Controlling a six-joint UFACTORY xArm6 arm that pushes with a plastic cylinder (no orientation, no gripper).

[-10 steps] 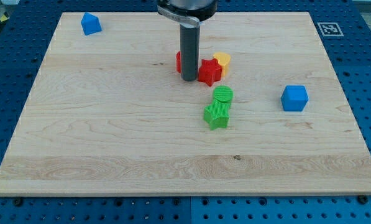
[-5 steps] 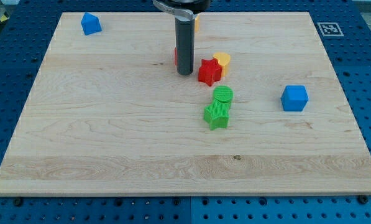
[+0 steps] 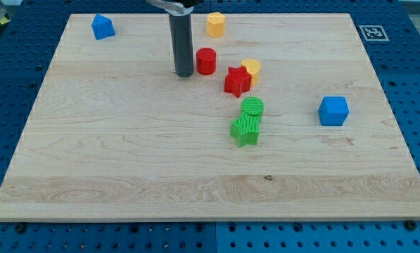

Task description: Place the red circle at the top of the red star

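The red circle (image 3: pixel 206 61) stands on the wooden board, up and to the left of the red star (image 3: pixel 236 81), with a small gap between them. My tip (image 3: pixel 184 73) rests on the board just left of the red circle, close to its left side; whether it touches is unclear. The rod rises from it to the view's top edge.
A yellow block (image 3: pixel 252 70) touches the red star's upper right. A yellow cylinder-like block (image 3: pixel 215 24) stands near the top edge. A green circle (image 3: pixel 252 107) and green star (image 3: pixel 245 130) sit below the red star. A blue cube (image 3: pixel 333 110) lies right, a blue block (image 3: pixel 103 27) top left.
My tip moved left and up, from in front of the red circle to its left side. The red circle, earlier hidden behind the rod, now shows fully.
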